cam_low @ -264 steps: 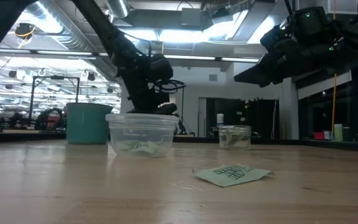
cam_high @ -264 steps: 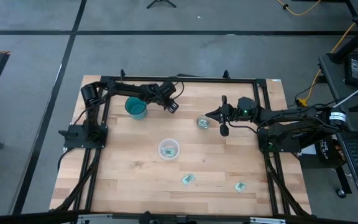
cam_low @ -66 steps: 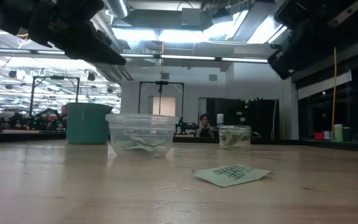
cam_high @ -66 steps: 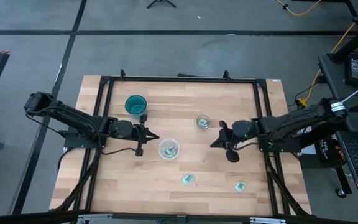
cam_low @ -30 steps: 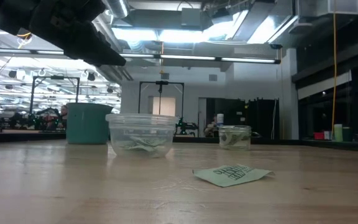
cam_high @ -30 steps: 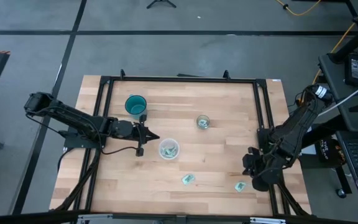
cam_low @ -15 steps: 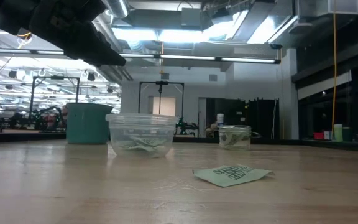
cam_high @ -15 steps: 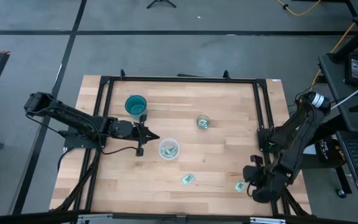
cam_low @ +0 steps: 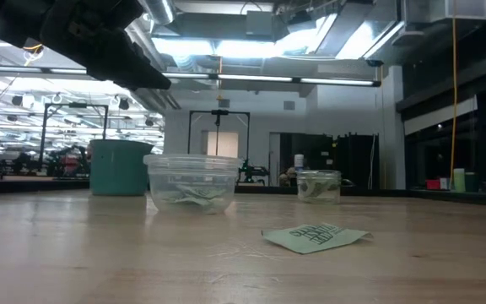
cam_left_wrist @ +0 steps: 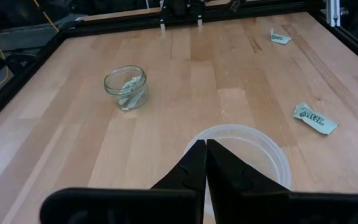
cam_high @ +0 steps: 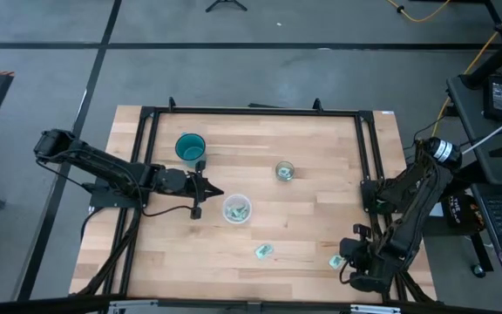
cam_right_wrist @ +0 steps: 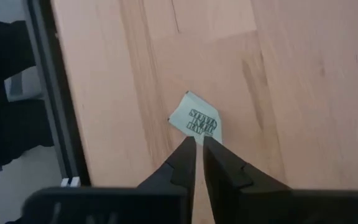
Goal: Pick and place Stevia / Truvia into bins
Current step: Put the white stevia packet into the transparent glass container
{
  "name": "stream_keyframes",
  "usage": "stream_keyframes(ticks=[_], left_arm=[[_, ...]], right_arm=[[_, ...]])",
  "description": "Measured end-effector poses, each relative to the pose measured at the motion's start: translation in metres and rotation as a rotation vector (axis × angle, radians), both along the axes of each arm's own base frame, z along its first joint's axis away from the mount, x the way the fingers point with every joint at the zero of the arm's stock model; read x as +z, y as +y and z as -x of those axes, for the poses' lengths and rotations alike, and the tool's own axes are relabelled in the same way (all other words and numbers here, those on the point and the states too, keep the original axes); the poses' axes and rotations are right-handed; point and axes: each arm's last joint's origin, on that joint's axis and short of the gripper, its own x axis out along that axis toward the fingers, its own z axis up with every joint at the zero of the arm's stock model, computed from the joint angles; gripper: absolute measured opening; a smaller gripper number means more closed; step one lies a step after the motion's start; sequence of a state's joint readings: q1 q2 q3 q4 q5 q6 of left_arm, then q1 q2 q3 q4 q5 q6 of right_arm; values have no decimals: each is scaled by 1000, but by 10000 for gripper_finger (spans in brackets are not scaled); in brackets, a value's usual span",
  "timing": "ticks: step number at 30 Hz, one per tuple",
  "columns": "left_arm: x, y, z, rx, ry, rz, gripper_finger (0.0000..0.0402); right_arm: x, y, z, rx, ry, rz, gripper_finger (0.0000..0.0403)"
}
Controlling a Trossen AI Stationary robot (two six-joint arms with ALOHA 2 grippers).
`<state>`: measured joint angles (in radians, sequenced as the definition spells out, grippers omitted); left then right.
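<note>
Two small pale green and white paper sweetener packets lie loose on the near part of the light wooden table (cam_high: 303, 218): one packet (cam_high: 263, 252) near the middle, the other packet (cam_high: 335, 261) to its right, close to the black frame rail (cam_high: 378, 235). The right gripper (cam_right_wrist: 199, 145) hangs just above that right-hand packet (cam_right_wrist: 196, 121), its fingers nearly together with only a thin gap and nothing between them. The wide translucent whitish cup (cam_high: 236, 209) at mid-table holds folded packets. The small clear glass jar (cam_high: 284, 171), farther back and to the right, holds one too. The teal plastic cup (cam_high: 190, 148) stands at the far left; its contents cannot be made out. The left gripper (cam_high: 212, 192), fingers pressed together and empty, sits just left of the whitish cup (cam_left_wrist: 241, 162).
</note>
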<state>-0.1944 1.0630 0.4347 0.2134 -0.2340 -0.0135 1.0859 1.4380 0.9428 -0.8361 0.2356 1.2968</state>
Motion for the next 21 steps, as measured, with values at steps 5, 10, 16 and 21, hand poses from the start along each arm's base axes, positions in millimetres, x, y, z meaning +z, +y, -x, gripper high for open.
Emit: stream_keyframes(ticks=[5, 10, 16, 21], left_arm=[[0, 0, 0, 0, 0, 0, 8], [0, 0, 0, 0, 0, 0, 6], [0, 0, 0, 0, 0, 0, 5], [0, 0, 0, 0, 0, 0, 8]], right_arm=[[-4, 1, 0, 1, 12, 23, 71], [-10, 1, 0, 7, 33, 67, 112], [-18, 2, -1, 8, 57, 113, 151], [-29, 6, -2, 12, 75, 148, 168]])
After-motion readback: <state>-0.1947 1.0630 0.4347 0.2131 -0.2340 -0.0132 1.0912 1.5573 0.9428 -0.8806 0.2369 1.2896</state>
